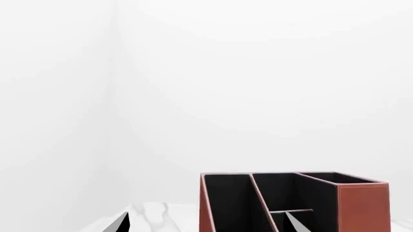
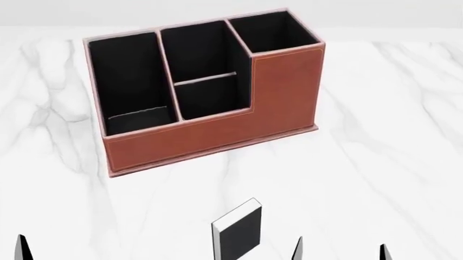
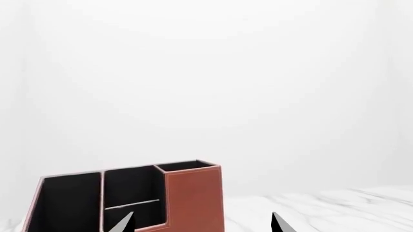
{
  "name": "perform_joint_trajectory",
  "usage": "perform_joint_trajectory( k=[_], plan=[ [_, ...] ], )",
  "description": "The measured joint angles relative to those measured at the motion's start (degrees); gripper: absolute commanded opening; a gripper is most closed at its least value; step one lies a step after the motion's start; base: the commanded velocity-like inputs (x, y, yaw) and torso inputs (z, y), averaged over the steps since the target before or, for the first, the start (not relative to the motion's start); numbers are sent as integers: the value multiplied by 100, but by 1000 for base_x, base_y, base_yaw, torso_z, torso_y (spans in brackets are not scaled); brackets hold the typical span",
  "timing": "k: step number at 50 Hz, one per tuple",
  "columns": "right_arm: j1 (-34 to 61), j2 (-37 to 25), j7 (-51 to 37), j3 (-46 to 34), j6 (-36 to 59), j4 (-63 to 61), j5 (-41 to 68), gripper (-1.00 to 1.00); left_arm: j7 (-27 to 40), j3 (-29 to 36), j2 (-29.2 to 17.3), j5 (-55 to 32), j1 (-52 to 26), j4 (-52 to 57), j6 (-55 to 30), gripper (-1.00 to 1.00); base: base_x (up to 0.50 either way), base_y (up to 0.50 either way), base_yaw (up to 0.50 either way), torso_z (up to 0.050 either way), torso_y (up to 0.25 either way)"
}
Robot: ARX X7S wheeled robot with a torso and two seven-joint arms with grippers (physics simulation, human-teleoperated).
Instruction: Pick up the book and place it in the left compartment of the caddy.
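The reddish-brown caddy [image 2: 217, 132] stands on the far half of the table. Its left compartment [image 2: 130, 81] is a long black-lined bay with nothing in it. The book [image 2: 237, 232] is small, with a black cover and white page edges; it stands upright near the front edge, apart from both grippers, and neither wrist view shows it. My right gripper [image 2: 340, 253] is open just right of the book, with nothing between its tips. Only one fingertip [image 2: 24, 248] of the left gripper shows in the head view. The left gripper [image 1: 206, 227] is open and faces the caddy [image 1: 361, 203]. The right gripper [image 3: 202, 227] also faces the caddy [image 3: 193, 198].
A white marble table [image 2: 376, 162] carries everything. Plain white walls stand behind the caddy. Beside the left compartment are a bay split by a crossbar [image 2: 206, 78] and a taller square bay [image 2: 271, 31].
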State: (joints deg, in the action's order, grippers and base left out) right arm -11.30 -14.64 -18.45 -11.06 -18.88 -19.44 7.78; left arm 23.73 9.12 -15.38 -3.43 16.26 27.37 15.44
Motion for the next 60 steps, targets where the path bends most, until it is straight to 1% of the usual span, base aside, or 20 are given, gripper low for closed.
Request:
perform_joint_trajectory(
  k=[60],
  plan=[
    [56, -122, -136, -131, -4, 44, 38, 100, 138, 96, -138, -79, -24, 12, -10, 100, 175, 0, 0, 0, 0]
  ],
)
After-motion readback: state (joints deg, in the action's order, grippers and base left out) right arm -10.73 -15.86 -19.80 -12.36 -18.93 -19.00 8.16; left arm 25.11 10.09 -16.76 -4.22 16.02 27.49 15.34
